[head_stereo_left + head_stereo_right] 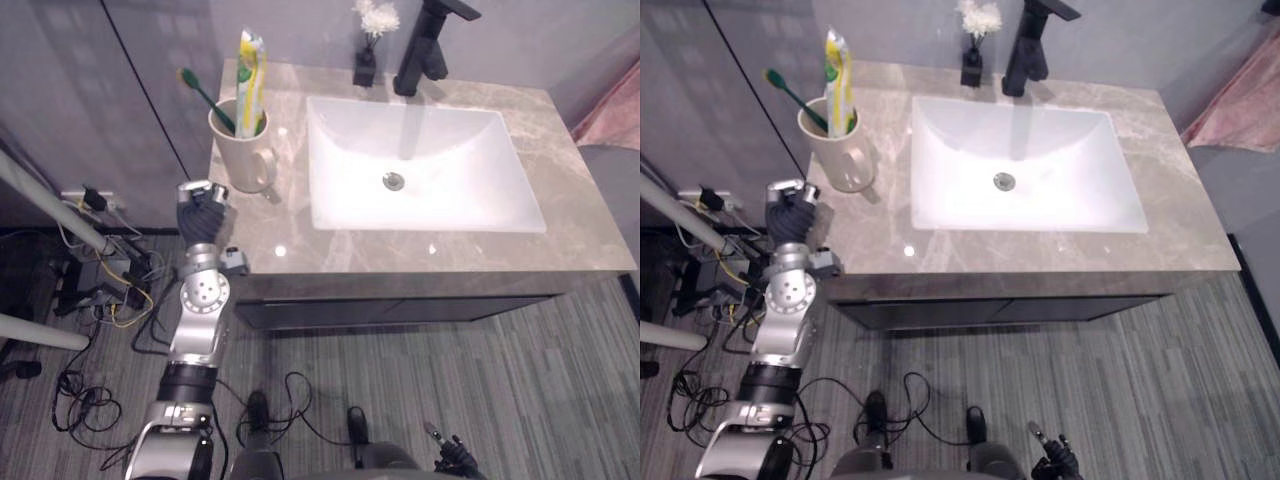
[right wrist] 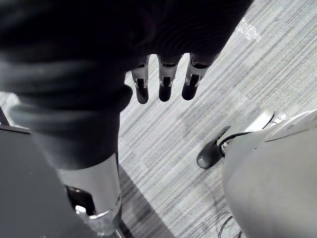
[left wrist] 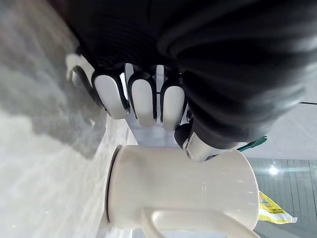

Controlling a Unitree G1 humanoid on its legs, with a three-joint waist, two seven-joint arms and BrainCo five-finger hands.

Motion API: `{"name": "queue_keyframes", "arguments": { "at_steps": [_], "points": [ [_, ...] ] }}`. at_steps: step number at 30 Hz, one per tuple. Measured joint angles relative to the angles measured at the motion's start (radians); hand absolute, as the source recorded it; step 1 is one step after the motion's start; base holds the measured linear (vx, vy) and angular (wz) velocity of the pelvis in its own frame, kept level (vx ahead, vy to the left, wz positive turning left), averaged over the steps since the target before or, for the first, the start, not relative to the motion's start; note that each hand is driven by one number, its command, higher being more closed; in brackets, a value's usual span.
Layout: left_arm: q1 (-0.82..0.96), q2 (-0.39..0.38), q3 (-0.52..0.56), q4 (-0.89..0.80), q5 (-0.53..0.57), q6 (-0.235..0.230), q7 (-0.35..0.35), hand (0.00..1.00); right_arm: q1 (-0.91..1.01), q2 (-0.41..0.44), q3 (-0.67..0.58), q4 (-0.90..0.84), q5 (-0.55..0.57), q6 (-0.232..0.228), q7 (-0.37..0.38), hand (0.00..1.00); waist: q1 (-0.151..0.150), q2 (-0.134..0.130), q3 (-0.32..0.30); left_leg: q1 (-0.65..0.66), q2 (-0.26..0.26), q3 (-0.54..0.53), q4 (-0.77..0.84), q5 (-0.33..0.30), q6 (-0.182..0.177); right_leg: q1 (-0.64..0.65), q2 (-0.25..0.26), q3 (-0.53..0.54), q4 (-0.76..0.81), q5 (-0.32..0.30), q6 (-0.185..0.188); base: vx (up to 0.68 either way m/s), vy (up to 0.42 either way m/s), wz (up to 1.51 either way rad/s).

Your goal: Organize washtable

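Both eye views look steeply down from the head onto the desk [image 1: 580, 200] and its sink [image 1: 450, 150] — one scene, shifted slightly sideways between them. The left wrist view looks along the left hand [image 3: 143, 101], very close to a cream mug [image 3: 183, 183] that the eye views also show. The right wrist view faces down along the right hand [image 2: 166, 82] — onto striped floor [image 2: 257, 74].

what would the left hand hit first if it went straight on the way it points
Most likely the cream mug, whose side lies just past the left hand; whether they already touch is unclear.
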Motion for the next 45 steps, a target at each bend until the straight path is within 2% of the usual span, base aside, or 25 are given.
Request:
{"name": "queue_keyframes", "arguments": {
  "at_steps": [5,12,15,21,22,24,29,31,36,39,41,45],
  "points": [
    [0.063,0.012,0.000,-0.061,0.000,-0.005,-0.033,1.00,0.000,0.000,0.000,-0.004,0.001,0.000,0.004,0.00,-0.019,0.000,0.000,0.006,-0.003,-0.010,0.000,-0.003,0.003,0.019,0.000,-0.014,0.000,0.003,0.002,0.06,0.000,0.06],
    [0.154,0.018,-0.012,-0.118,-0.003,-0.021,-0.062,1.00,0.003,-0.011,0.000,-0.001,0.005,0.000,0.007,0.00,-0.019,0.004,0.003,0.025,0.002,-0.022,0.000,-0.004,0.005,0.035,0.007,-0.018,0.011,0.006,-0.007,0.03,0.001,0.00],
    [0.207,0.019,-0.024,-0.148,-0.003,-0.025,-0.069,1.00,0.004,-0.012,0.001,0.001,0.005,0.000,0.007,0.00,-0.017,0.007,0.005,0.035,0.013,-0.027,0.000,-0.005,0.005,0.044,0.020,-0.034,0.017,0.018,-0.025,0.00,0.000,0.00],
    [0.285,0.022,-0.027,-0.184,-0.002,-0.027,-0.085,1.00,0.007,-0.011,0.010,0.001,0.006,-0.001,0.006,0.00,-0.012,0.010,0.007,0.044,0.023,-0.028,-0.001,-0.012,0.005,0.036,0.027,-0.037,0.043,0.018,-0.023,-0.05,0.000,-0.03],
    [0.294,0.023,-0.027,-0.189,-0.002,-0.027,-0.085,1.00,0.008,-0.011,0.011,0.001,0.006,-0.001,0.006,0.00,-0.010,0.010,0.007,0.044,0.023,-0.028,-0.001,-0.011,0.004,0.035,0.027,-0.037,0.043,0.016,-0.020,-0.07,-0.008,-0.09],
    [0.305,0.022,-0.038,-0.192,-0.002,-0.021,-0.086,1.00,0.021,-0.011,0.014,0.001,0.009,-0.001,0.003,0.00,0.010,0.010,0.006,0.047,0.019,-0.025,-0.001,-0.004,0.002,0.032,0.020,-0.038,0.045,-0.004,0.013,-0.07,-0.012,-0.03],
    [0.339,0.004,-0.050,-0.205,-0.003,-0.019,-0.086,1.00,0.029,-0.010,0.037,0.000,0.015,-0.002,0.000,0.00,0.015,0.011,0.000,0.060,0.016,-0.024,0.000,0.001,-0.002,0.040,0.016,-0.042,0.054,-0.026,0.045,-0.04,-0.003,0.05],
    [0.339,0.002,-0.098,-0.217,-0.003,-0.019,-0.099,1.00,0.029,-0.008,0.045,-0.001,0.019,-0.003,0.000,0.00,0.017,0.008,-0.003,0.065,0.003,-0.025,0.000,0.004,0.002,0.048,0.002,-0.042,0.054,-0.024,0.067,0.04,0.039,0.05],
    [0.334,-0.007,-0.188,-0.233,-0.007,-0.008,-0.123,1.00,0.028,0.011,0.053,-0.008,0.026,-0.008,0.000,0.00,0.013,0.003,-0.007,0.081,-0.013,-0.025,0.000,0.004,0.002,0.067,-0.015,-0.038,0.062,-0.014,0.087,0.08,0.030,0.00],
    [0.336,-0.031,-0.194,-0.274,-0.015,0.003,-0.125,1.00,0.031,0.017,0.052,-0.006,0.036,-0.013,0.000,0.00,0.012,0.019,-0.017,0.079,0.015,-0.027,-0.001,0.001,-0.001,0.056,0.012,-0.022,0.068,0.025,0.087,0.01,-0.014,-0.10],
    [0.333,-0.044,-0.198,-0.343,-0.017,-0.001,-0.125,1.00,0.037,0.009,0.052,-0.008,0.045,-0.020,-0.001,0.00,0.011,0.038,-0.033,0.075,0.054,-0.028,-0.001,-0.003,-0.007,0.031,0.048,-0.013,0.099,0.050,0.065,-0.03,-0.039,-0.16],
    [0.320,-0.063,-0.221,-0.364,-0.022,-0.002,-0.123,1.00,0.054,-0.010,0.052,-0.008,0.046,-0.021,-0.001,0.00,0.012,0.067,-0.051,0.068,0.083,-0.032,-0.001,-0.008,-0.005,0.016,0.073,-0.013,0.115,0.067,0.041,-0.06,-0.042,-0.06]
  ]
}}
